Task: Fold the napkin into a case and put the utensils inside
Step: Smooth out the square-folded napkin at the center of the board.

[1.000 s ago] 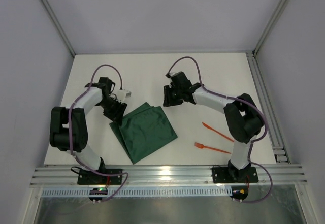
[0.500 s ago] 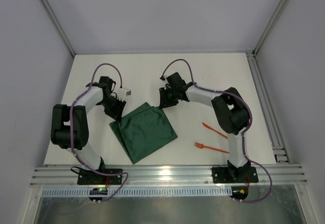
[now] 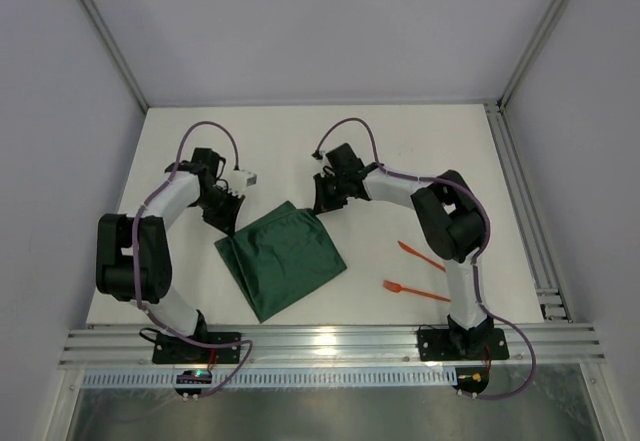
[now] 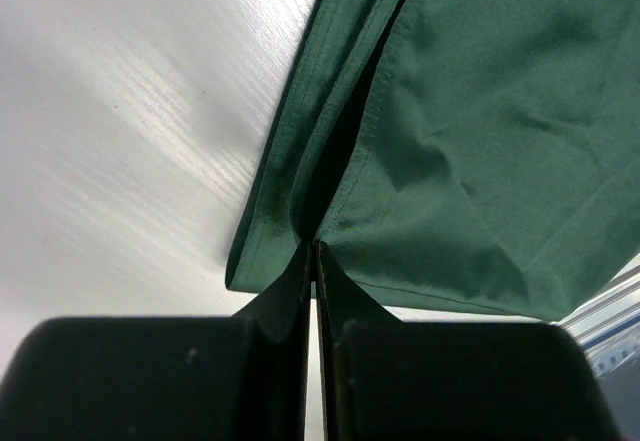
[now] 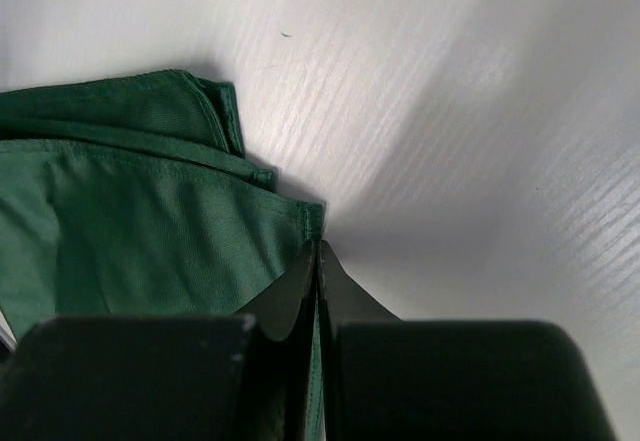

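The dark green napkin (image 3: 283, 259) lies folded on the white table, tilted like a diamond. My left gripper (image 3: 226, 223) is shut on its left corner; in the left wrist view (image 4: 315, 244) the jaws pinch the top layer of cloth (image 4: 470, 131). My right gripper (image 3: 318, 206) is shut on the far corner; in the right wrist view (image 5: 317, 246) cloth (image 5: 130, 221) shows between the jaws. Two orange utensils lie right of the napkin: a straight piece (image 3: 428, 258) and a fork (image 3: 416, 290). No finished case shows.
A metal rail (image 3: 330, 346) runs along the near edge by the arm bases. A second rail (image 3: 520, 201) runs down the table's right side. White walls enclose the back and sides.
Both grippers have closed on the napkin. The right arm has reached further over the table. The utensils have not moved.
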Robot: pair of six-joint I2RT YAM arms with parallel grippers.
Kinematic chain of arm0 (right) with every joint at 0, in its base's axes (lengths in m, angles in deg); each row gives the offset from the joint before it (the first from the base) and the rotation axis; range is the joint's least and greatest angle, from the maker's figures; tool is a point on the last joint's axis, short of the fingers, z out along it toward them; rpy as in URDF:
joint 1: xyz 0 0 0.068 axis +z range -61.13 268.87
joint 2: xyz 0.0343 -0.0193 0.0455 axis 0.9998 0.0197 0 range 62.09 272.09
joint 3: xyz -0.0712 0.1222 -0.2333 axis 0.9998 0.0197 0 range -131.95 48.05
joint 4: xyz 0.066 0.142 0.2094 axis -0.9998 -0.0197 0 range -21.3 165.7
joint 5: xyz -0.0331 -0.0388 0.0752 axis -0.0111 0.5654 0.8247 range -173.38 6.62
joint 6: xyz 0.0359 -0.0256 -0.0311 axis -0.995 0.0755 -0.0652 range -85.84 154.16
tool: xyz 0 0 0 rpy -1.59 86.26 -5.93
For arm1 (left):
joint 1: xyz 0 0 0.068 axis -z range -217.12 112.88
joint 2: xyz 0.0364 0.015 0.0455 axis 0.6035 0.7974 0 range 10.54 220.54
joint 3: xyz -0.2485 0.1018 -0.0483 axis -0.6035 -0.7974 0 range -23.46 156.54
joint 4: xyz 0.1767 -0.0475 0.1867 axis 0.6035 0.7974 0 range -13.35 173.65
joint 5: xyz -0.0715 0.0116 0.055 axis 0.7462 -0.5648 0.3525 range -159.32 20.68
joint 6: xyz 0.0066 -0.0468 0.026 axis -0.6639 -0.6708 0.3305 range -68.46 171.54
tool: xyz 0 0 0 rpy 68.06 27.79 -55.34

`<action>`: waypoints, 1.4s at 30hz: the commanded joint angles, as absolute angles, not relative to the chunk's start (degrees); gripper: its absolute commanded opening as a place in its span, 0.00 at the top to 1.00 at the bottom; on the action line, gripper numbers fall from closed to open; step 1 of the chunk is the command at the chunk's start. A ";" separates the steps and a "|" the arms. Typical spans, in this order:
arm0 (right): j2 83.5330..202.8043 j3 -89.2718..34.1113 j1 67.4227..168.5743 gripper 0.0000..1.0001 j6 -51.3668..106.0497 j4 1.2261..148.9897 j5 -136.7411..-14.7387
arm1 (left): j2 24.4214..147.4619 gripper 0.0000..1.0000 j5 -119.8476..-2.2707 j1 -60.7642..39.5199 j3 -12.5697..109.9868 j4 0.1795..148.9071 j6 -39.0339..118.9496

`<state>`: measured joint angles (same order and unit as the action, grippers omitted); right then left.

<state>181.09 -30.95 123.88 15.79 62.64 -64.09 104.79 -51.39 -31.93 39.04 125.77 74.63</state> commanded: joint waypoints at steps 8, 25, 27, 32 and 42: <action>182.85 -37.81 123.94 0.95 14.91 65.52 -59.39 | 96.76 0.98 -54.11 -31.85 35.96 128.59 77.55; 194.62 -56.97 129.65 0.55 21.76 54.96 -63.69 | 96.76 0.96 -55.70 -32.02 34.63 127.01 77.29; 195.42 -57.41 130.27 0.55 22.38 54.79 -63.95 | 96.93 0.96 -55.52 -32.02 34.64 126.92 77.29; 197.26 -58.29 131.32 0.56 23.52 53.21 -67.82 | 97.28 0.96 -55.26 -32.02 34.72 126.57 77.03; 196.65 -58.03 131.41 0.92 22.12 53.47 -73.01 | 95.53 1.00 -54.73 -32.02 35.95 127.97 76.67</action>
